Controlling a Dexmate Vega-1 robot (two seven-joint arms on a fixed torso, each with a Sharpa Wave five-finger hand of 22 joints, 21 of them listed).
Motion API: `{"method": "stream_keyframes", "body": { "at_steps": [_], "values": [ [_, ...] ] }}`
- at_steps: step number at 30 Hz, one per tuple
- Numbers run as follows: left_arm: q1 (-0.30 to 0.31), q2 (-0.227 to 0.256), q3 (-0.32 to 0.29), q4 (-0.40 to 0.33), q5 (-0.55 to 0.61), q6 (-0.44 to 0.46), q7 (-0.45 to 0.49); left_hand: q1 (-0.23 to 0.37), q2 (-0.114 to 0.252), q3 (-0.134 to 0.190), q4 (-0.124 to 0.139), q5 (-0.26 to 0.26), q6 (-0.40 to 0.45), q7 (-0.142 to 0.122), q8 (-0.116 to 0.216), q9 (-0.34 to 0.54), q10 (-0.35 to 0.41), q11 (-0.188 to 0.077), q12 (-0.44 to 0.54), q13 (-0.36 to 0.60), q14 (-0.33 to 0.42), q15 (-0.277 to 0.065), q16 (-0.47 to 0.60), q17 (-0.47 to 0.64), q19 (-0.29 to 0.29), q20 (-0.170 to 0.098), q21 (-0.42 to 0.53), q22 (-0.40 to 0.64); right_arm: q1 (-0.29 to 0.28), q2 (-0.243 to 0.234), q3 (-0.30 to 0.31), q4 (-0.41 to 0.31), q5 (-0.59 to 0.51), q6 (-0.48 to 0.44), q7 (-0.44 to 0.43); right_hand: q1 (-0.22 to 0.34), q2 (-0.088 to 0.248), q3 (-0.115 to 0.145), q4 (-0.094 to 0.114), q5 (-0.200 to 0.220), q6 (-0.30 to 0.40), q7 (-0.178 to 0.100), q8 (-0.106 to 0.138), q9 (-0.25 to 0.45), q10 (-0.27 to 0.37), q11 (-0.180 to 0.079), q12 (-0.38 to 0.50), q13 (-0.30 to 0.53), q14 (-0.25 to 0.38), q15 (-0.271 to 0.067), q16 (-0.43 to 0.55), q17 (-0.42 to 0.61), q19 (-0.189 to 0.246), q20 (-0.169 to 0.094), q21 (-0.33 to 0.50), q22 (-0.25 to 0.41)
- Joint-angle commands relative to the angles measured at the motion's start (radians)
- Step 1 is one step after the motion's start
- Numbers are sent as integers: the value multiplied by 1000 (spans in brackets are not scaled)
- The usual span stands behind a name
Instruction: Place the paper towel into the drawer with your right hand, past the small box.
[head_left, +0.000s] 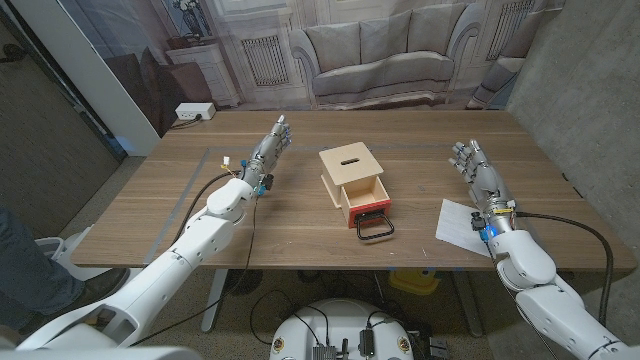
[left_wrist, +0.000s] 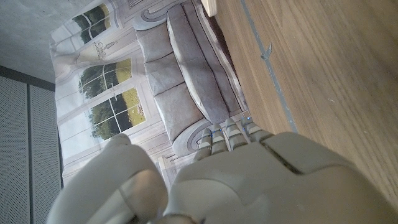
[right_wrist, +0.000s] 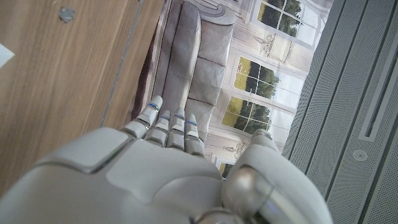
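Wood-grain table (head_left: 300, 225), printed sofa backdrop (head_left: 380, 50) behind. Small wooden box (head_left: 352, 176) mid-table, slotted top, red-fronted drawer (head_left: 365, 205) pulled open, black wire handle. Flat white paper towel (head_left: 462, 225) just beside right hand (head_left: 478, 175). Right hand and left hand (head_left: 268, 150) both empty, fingers extended. Wrist views add backdrop's painted windows.

A flat white paper towel (head_left: 462, 226) lies on the table near its front edge, partly hidden under the right arm. Well apart from it, at mid-table, stands a small light wooden box (head_left: 350, 171) with a slotted top; its red-fronted drawer (head_left: 366, 201) is pulled open, a black wire handle in front.
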Motion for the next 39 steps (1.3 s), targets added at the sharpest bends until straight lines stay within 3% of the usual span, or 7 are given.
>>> {"method": "stream_keyframes", "body": {
  "at_steps": [1,15,39],
  "values": [
    [-13,-17,13,-4,14,14,22,10,2,-3,-3,-1,6,2,6,5,9,-7,4,-1,3,2,3,3,1,-2,2,5,-14,-12,22,32,2,21,37,10,1,6,-7,-1,16,-1,6,3,11,-2,3,3,14,-1,2,3,15,-21,-3,2],
    [8,-20,13,-36,25,18,59,14,4,-4,-5,-2,10,0,4,5,14,-2,4,-1,6,1,2,4,4,-2,2,5,-29,-32,40,65,-27,57,64,15,1,5,-12,0,34,-12,9,3,26,-10,5,3,30,-18,4,3,32,-27,-6,2],
    [45,-22,-1,-58,36,-21,88,22,9,-6,-9,-5,26,-3,5,5,30,-11,4,-1,24,-2,4,4,18,-1,3,5,-110,-53,89,-1,-232,9,-49,11,-8,-3,-17,6,56,-30,10,4,47,-30,7,3,45,-40,2,3,56,-41,-16,2]
  ]
}}
